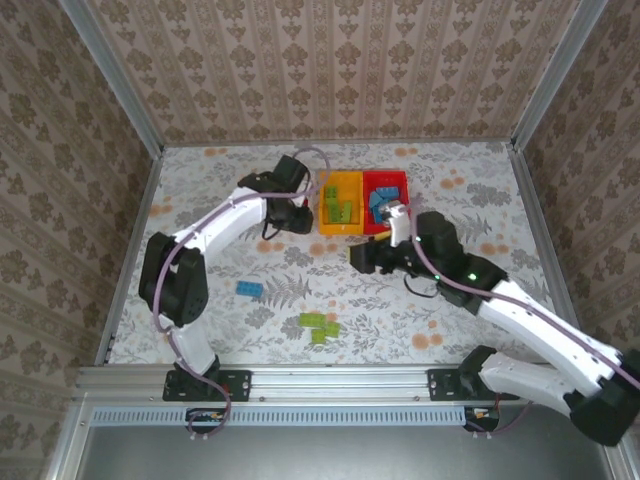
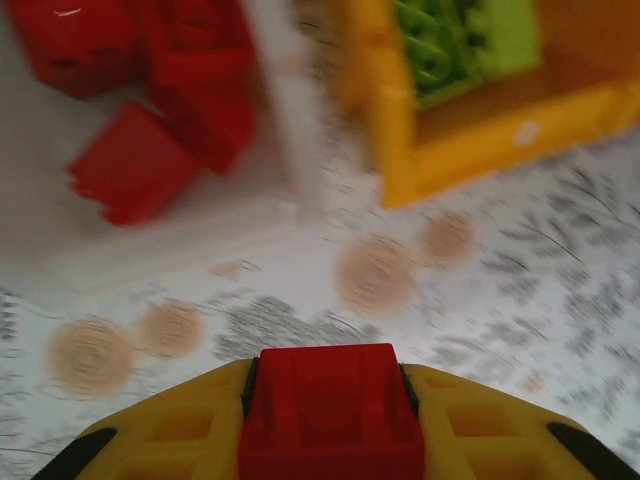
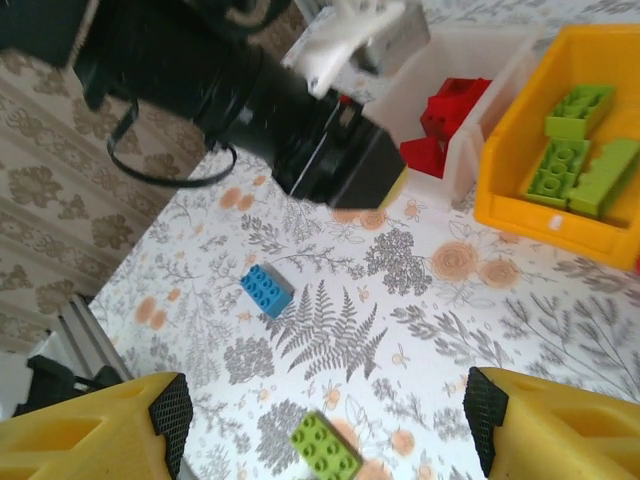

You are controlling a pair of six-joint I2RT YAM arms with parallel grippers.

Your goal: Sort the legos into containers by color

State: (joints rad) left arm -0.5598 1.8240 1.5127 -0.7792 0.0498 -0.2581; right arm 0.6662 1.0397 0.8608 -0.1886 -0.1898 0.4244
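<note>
Holding a red lego (image 2: 330,395) in our left gripper (image 2: 330,425), we hang just beside the white bin (image 2: 285,130), because the other red legos (image 2: 160,110) lie there. Our right gripper (image 3: 327,412) stands wide over the counter (image 3: 450,330), ready for the blue lego (image 3: 266,290) or green lego (image 3: 325,450).

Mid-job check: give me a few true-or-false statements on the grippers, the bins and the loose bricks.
The left gripper holds a red brick. True.
The yellow bin holds blue bricks. False: green bricks lie in it.
The right gripper is open and empty. True.
The white bin is empty. False: red bricks lie in it.
A blue brick lies on the table. True.
</note>
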